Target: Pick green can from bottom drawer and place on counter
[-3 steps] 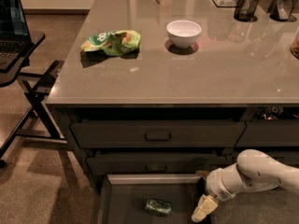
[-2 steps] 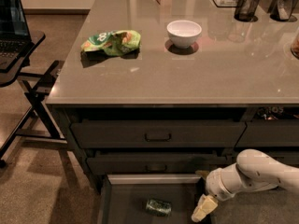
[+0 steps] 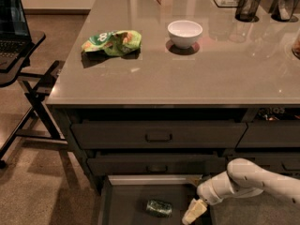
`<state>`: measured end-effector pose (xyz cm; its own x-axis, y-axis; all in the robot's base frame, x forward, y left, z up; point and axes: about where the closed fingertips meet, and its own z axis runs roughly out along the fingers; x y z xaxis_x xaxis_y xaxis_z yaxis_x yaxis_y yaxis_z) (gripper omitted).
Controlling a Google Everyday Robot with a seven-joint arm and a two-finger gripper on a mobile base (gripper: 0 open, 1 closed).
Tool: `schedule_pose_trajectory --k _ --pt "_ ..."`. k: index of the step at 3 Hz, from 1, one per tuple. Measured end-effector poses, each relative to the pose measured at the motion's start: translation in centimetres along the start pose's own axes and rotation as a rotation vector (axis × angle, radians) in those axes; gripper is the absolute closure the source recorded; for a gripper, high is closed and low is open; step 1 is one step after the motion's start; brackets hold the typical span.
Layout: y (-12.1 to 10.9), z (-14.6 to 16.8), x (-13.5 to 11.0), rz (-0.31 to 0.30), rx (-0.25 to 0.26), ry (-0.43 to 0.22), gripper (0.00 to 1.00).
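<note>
Dark green with pale mottling, one green can [image 3: 158,208] lies on its side on the floor of the bottom drawer [image 3: 150,180], which is pulled out at the foot of the cabinet; it is the only thing visible in that drawer. One gripper [image 3: 194,211], cream-coloured, hangs over the drawer just right of the can and apart from it, at the end of a white arm [image 3: 253,179] reaching in from the right; it is fully open, and it has hold of nothing. Two closed drawer fronts are stacked directly above the open drawer, the upper [image 3: 158,135] and the lower [image 3: 157,165], each with one dark handle; more fronts continue to the right, partly hidden behind the arm. The counter [image 3: 154,86] tops the cabinet, glossy grey-beige; on it sit one bright green snack bag [image 3: 112,42] towards the left, one white bowl [image 3: 185,33] near the middle, and one black mesh cup [image 3: 247,6] at the back right; further items along the far edge are cut off. One laptop [image 3: 13,27] rests on a dark stand to the left, well apart from the counter.
</note>
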<state>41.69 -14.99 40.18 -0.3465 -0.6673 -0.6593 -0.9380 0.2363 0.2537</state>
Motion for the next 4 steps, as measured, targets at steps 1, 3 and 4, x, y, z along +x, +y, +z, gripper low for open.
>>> schedule_pose_trajectory --k 1,3,4 --pt "-1.2 3.3 1.3 -0.042 -0.001 -0.072 0.0" --pt "-1.4 9.1 5.2 -0.088 0.081 -0.05 0.0" --pt "-3.1 9.0 5.3 -0.086 0.149 -0.044 0.0"
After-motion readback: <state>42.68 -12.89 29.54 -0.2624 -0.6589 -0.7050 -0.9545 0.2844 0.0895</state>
